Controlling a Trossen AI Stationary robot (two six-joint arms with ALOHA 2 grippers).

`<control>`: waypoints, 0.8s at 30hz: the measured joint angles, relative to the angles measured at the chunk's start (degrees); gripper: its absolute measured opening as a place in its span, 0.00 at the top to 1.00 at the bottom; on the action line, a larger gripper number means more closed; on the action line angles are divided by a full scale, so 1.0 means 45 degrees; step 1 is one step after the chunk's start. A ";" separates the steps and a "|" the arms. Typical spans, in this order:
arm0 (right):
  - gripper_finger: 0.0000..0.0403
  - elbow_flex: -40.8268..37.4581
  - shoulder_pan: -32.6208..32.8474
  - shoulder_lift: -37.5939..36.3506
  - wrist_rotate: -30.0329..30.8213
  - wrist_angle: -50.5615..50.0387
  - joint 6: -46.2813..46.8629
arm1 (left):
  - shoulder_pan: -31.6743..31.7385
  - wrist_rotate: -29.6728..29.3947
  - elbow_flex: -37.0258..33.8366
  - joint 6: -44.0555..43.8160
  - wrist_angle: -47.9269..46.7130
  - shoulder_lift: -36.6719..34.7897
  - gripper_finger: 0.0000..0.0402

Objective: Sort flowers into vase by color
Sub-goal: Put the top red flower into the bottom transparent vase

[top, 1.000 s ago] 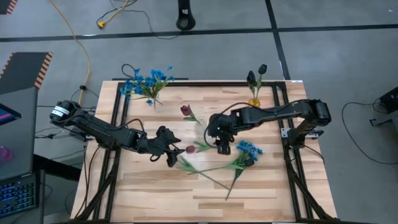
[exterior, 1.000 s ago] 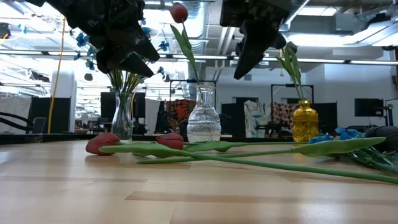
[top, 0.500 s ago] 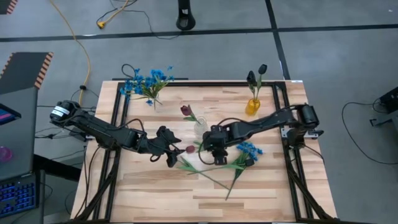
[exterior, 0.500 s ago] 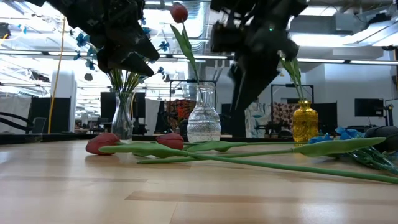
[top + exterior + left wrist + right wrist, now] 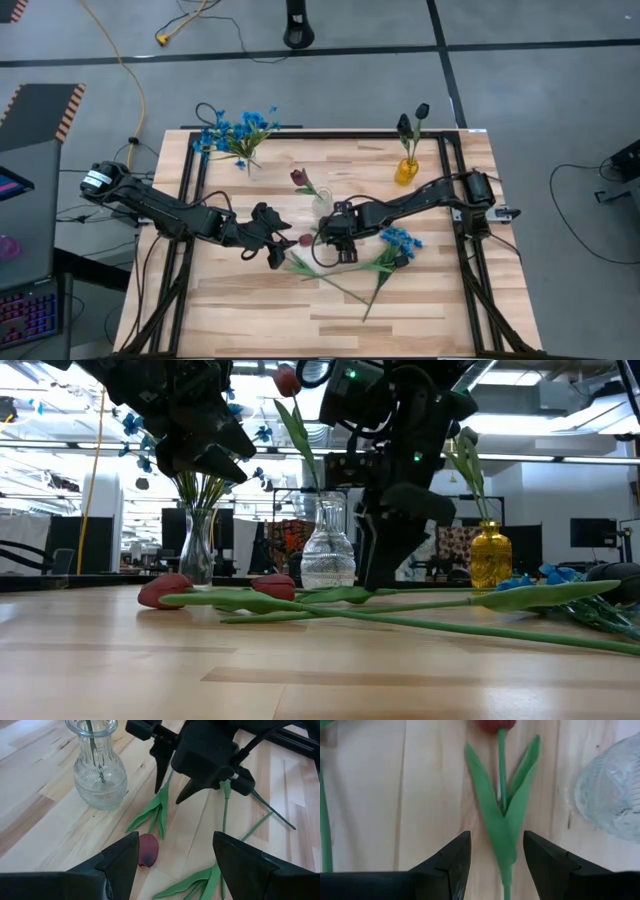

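Red tulips (image 5: 303, 240): two lying loose, one in the clear vase (image 5: 322, 205); both end effectors are part open.

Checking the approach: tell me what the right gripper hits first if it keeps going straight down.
Most likely the green leaves and stem of the red tulip lying on the table, which sit between the right gripper's open fingers.

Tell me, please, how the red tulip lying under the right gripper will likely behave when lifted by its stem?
The tulip probably droops: its stem is thin and long. It looks light. The leaves flank the stem between the right gripper's open fingers, so they may get pinched.
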 joint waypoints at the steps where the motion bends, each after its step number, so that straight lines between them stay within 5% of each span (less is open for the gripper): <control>1: 0.49 0.0001 -0.0046 0.0000 0.0061 0.0034 0.0000 | 0.0000 -0.0005 0.0000 0.0000 0.0000 0.0000 0.40; 17: 0.50 -0.0011 -0.0925 0.0743 -0.1247 0.0403 0.0024 | 0.0000 -0.0041 -0.0010 0.0000 -0.0049 0.0000 0.40; 24: 0.68 -0.0028 -0.0935 0.0714 -0.1254 0.0215 0.0016 | -0.0010 -0.0044 -0.0019 0.0198 -0.0010 0.0000 0.40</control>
